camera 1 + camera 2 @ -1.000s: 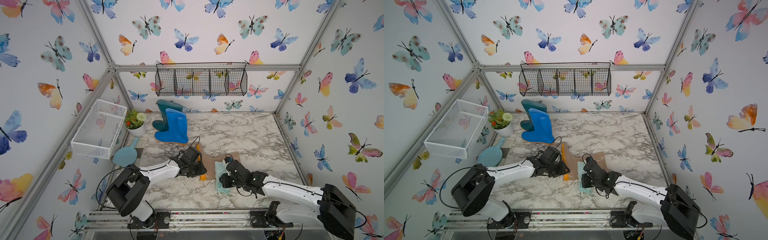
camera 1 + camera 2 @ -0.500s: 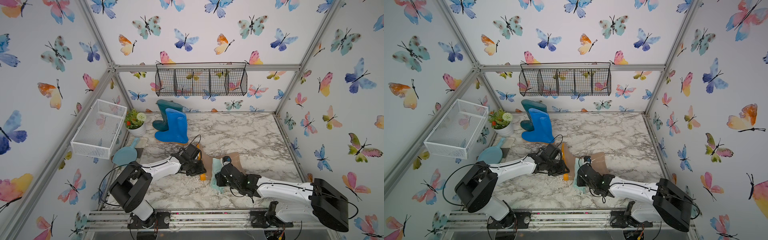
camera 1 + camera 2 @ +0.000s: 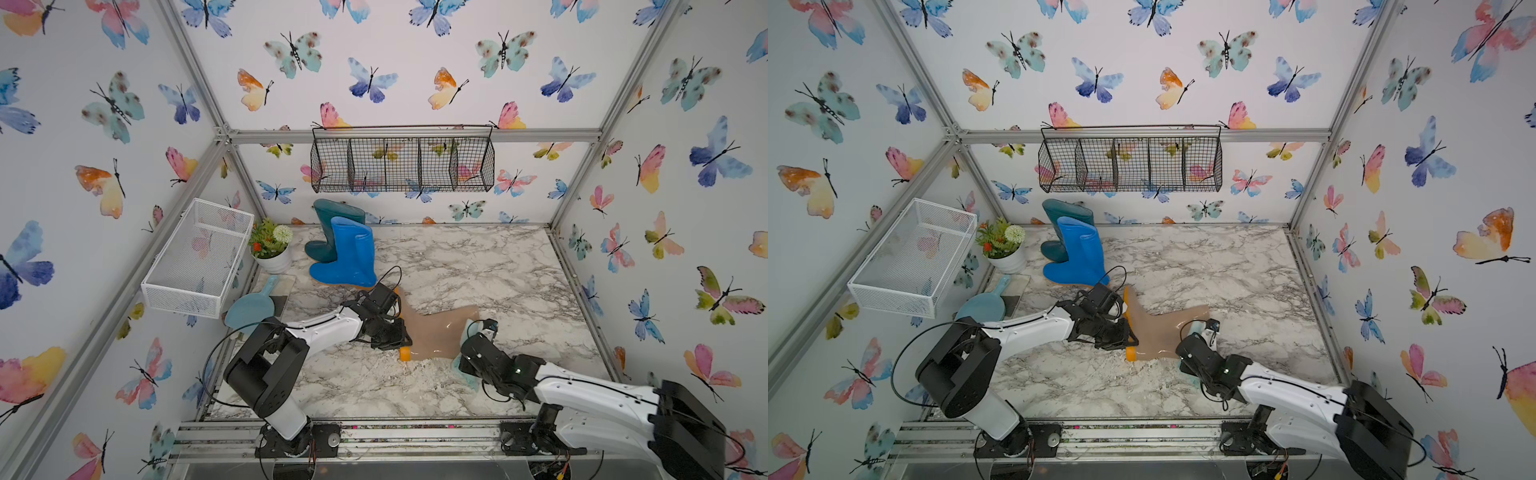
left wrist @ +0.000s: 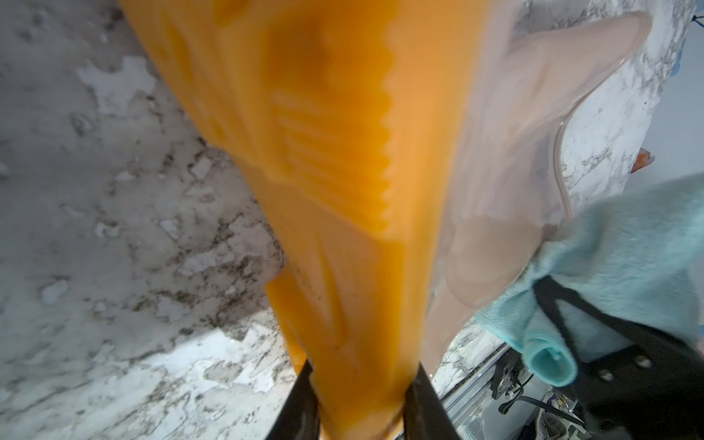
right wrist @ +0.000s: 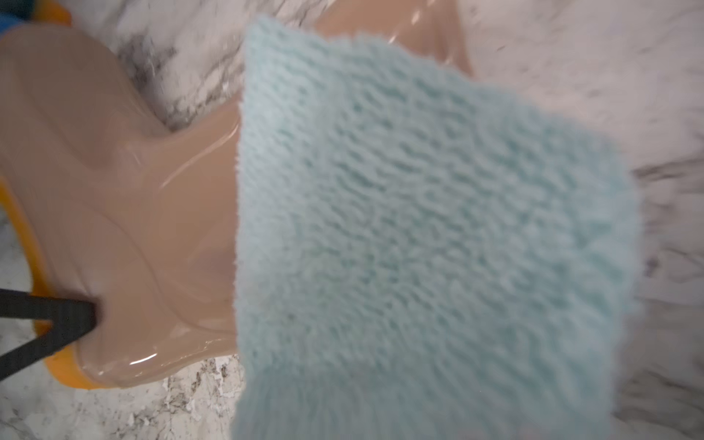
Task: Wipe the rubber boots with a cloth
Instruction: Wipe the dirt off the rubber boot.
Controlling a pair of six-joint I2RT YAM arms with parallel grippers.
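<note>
While the beige boot [image 3: 436, 332] lies on its side at lower centre of both top views, the cloth [image 5: 419, 247] lies over its shaft, pinched tight in the right gripper [image 4: 550, 295]. The left gripper [image 4: 362, 381] clamps its orange sole [image 4: 343, 190]; the blue boot [image 3: 349, 257] and teal boot [image 3: 328, 224] stand upright left of centre

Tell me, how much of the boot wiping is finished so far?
Done: nothing provably; the blue boot and teal boot stand upright at the back, wiped or not I cannot tell. In hand: the beige boot lies on its side, the left gripper clamping its orange sole, the right gripper pressing the cloth on it. Left: finishing this boot, perhaps the others.
</note>
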